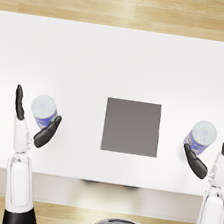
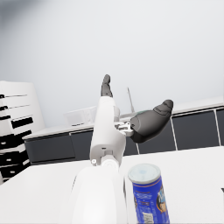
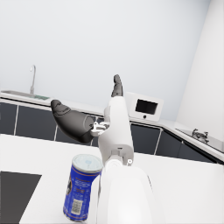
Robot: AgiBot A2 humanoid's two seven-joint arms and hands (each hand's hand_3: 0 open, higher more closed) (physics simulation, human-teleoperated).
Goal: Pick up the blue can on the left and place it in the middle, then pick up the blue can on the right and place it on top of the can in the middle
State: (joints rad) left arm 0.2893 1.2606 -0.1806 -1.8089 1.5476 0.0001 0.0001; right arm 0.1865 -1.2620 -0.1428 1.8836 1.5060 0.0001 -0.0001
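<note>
head view is showing the left hand (image 1: 32, 118) lying open, its fingers spread to either side of the left blue can (image 1: 44, 110) without clearly touching it; nothing is being gripped. left wrist view is agreeing: the left hand (image 2: 135, 116) is reaching out past the can (image 2: 148, 194), fingers apart, while the can is standing upright on the white desk (image 2: 192, 170) just beside the forearm. on the other side the right hand (image 1: 210, 150) is mirroring this, open, with its thumb and fingers flanking the right blue can (image 1: 201, 137); whether any finger is touching the can cannot be told. right wrist view is showing that hand (image 3: 89, 118) spread wide and holding nothing, with the can (image 3: 81, 187) standing upright beside the forearm.

moving outward, the dark grey mat (image 1: 131, 127) is lying in the middle of the desk (image 1: 119, 59), between the two cans and well apart from each, and it is carrying nothing.

judging from this, the task is sitting at its very start: neither can is lifted, the middle spot is waiting unfilled, and nothing is stacked. the step in hand looks to be closing the left hand on the left can. left to do: carrying that can to the mat, setting it down upright, then gripping the right can and placing it squarely on top.
</note>
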